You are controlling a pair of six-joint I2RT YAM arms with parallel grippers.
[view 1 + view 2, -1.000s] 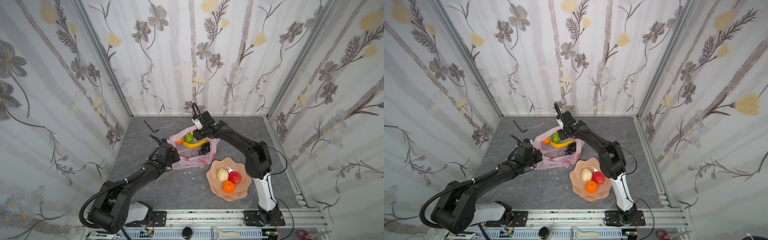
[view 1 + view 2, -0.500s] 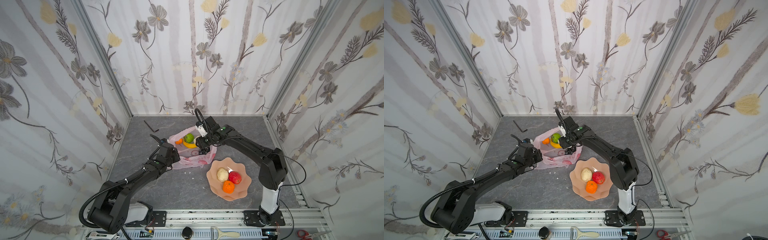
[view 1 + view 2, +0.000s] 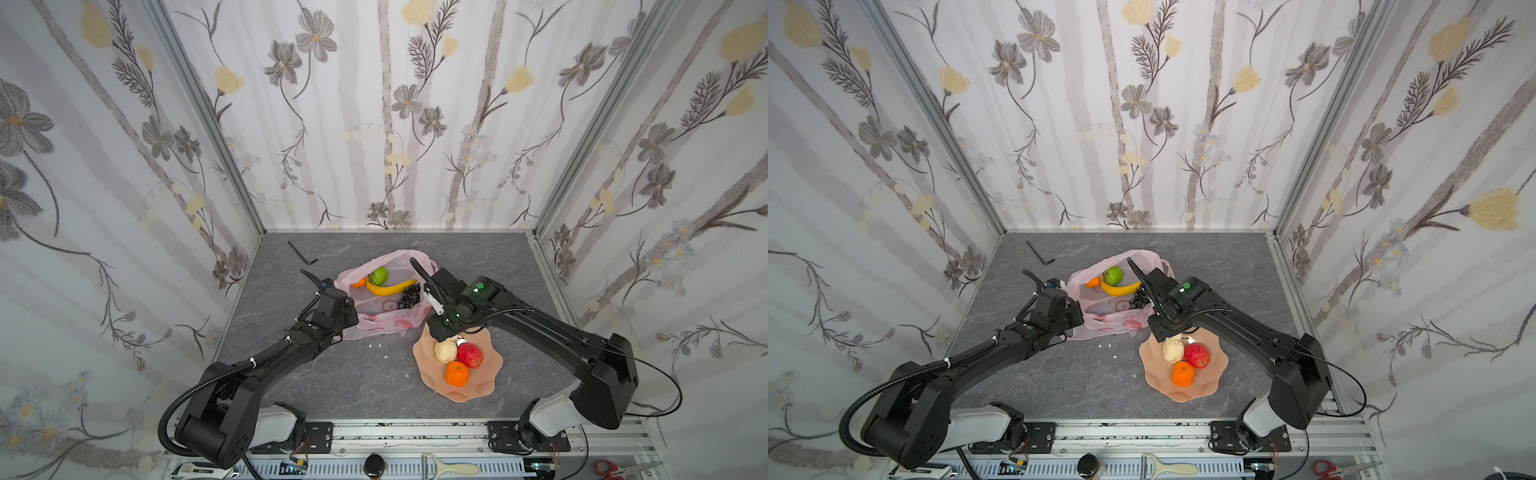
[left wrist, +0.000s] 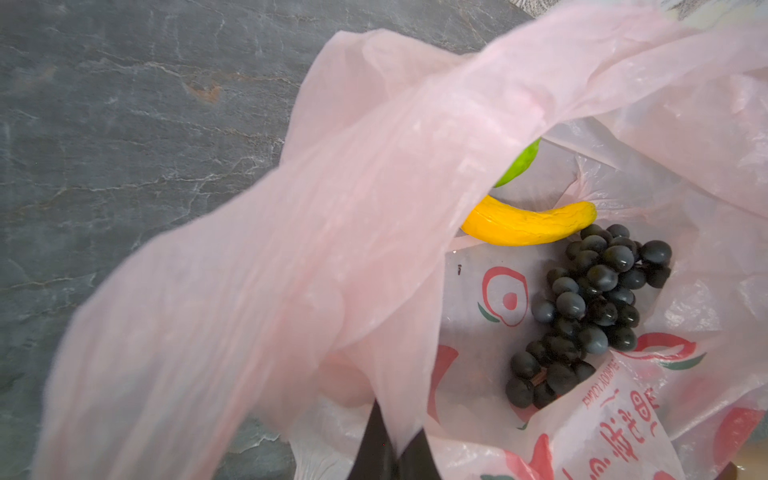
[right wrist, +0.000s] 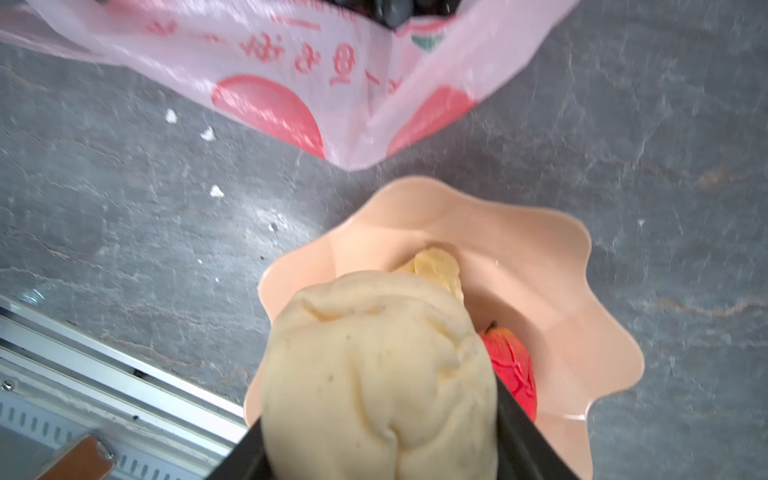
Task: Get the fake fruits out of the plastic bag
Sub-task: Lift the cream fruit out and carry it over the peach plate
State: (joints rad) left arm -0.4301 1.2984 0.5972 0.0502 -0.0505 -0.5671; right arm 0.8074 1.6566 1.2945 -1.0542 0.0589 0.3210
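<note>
While left tool (image 4: 392, 436) pinches the plastic bag (image 4: 291, 249), right tool (image 5: 378, 411) grips beige ball (image 5: 374, 353) blocking the dish (image 5: 540, 270).

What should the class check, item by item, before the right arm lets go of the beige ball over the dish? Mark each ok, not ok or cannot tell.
1. The right fingers grip the beige ball: ok.
2. That ball hangs over the peach dish, near its rim: ok.
3. Bare room in the dish beside the red fruit: ok.
4. Drop height above the dish: cannot tell.
5. The left fingers pinch the plastic bag, mouth open: ok.
6. Bag emptied: not ok; banana, grape bunch, green fruit and small orange lie inside.
</note>
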